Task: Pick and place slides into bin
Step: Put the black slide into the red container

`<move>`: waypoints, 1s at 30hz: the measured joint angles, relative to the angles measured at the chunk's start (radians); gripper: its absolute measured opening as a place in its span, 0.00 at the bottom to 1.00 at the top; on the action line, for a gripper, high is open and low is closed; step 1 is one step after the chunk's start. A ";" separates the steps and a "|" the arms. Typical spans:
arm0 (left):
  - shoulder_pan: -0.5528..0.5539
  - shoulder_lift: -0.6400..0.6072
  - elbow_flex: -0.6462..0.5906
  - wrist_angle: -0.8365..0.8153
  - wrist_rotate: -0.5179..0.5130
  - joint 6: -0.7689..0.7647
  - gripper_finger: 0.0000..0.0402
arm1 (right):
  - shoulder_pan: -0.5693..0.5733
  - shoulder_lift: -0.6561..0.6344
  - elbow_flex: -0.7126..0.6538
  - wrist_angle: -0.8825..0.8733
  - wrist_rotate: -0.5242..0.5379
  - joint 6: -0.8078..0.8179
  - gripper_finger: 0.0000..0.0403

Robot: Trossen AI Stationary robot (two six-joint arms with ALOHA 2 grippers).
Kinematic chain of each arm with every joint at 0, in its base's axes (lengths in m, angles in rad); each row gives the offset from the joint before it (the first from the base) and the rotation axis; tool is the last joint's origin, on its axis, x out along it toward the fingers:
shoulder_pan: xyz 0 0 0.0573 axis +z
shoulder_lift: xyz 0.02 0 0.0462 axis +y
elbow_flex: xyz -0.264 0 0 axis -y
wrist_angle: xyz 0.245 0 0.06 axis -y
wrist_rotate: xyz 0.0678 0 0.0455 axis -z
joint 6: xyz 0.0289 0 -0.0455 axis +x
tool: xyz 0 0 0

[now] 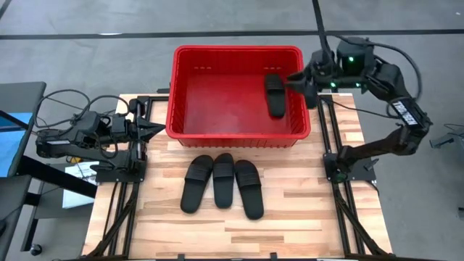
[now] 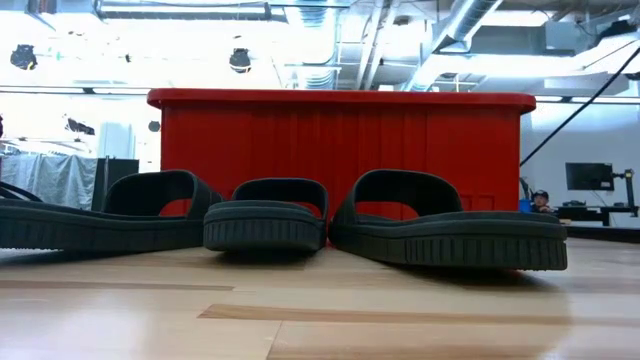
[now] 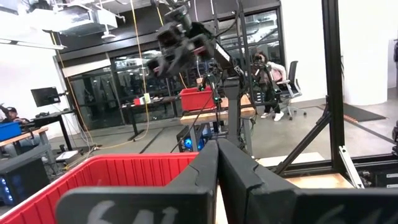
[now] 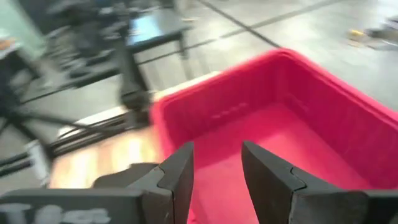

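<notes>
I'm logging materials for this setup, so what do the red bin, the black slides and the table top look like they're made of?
The bin looks like moulded plastic: uniform glossy red, ribbed walls, thick rim. The slides look like matte black foam or rubber, one-piece with grooved sole edges; which of the two I cannot tell. The table top looks like light wood, butcher-block style, with visible grain and joined strips.

One slide (image 1: 275, 95) lies in the bin (image 1: 235, 135); three slides (image 1: 222, 181) before it.

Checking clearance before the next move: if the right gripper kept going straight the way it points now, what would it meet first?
The right gripper, open at the bin's right rim, points into the bin. Going straight on, it would likely meet the red floor or far wall first; depth is unclear. The slide inside lies close below it.
</notes>
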 joint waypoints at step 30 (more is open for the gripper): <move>0.000 0.000 0.000 -0.023 0.000 0.000 0.00 | 0.293 -0.565 -0.857 0.598 0.071 0.192 0.31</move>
